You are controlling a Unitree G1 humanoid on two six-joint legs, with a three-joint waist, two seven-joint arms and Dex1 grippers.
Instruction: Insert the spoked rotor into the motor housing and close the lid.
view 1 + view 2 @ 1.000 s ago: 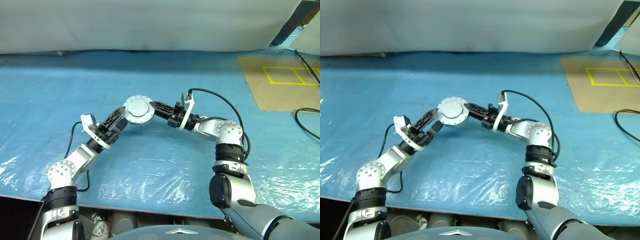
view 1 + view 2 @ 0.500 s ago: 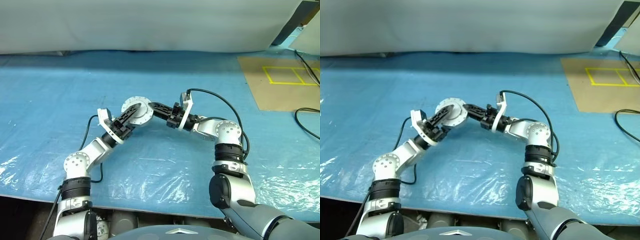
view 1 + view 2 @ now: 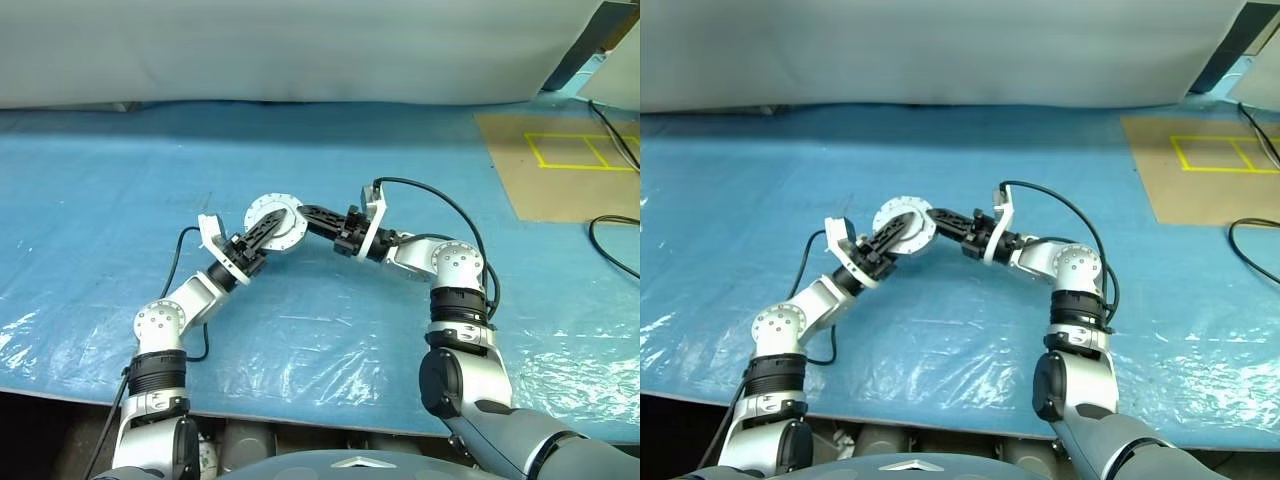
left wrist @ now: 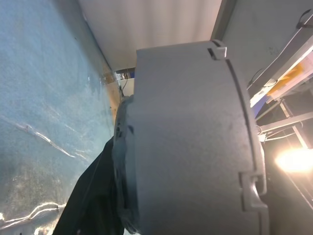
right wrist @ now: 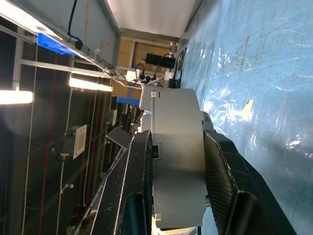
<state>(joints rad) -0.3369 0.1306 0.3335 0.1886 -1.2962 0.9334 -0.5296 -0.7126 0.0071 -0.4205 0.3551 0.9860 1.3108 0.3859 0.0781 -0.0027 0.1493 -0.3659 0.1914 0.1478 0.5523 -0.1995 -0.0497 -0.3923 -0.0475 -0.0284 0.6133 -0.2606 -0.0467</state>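
Up above the blue sheet [image 3: 330, 330], the motor housing [image 3: 274, 221] hangs between both arms. The right gripper [image 3: 306, 215] pinches its grey rim from the right. The left gripper [image 3: 268, 225] straddles its face from the left, fingers closing around it.

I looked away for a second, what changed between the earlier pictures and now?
The left gripper swung in toward the right and its fingers closed across the face of the motor housing. The right gripper stayed clamped on the housing, held above the blue table cover.
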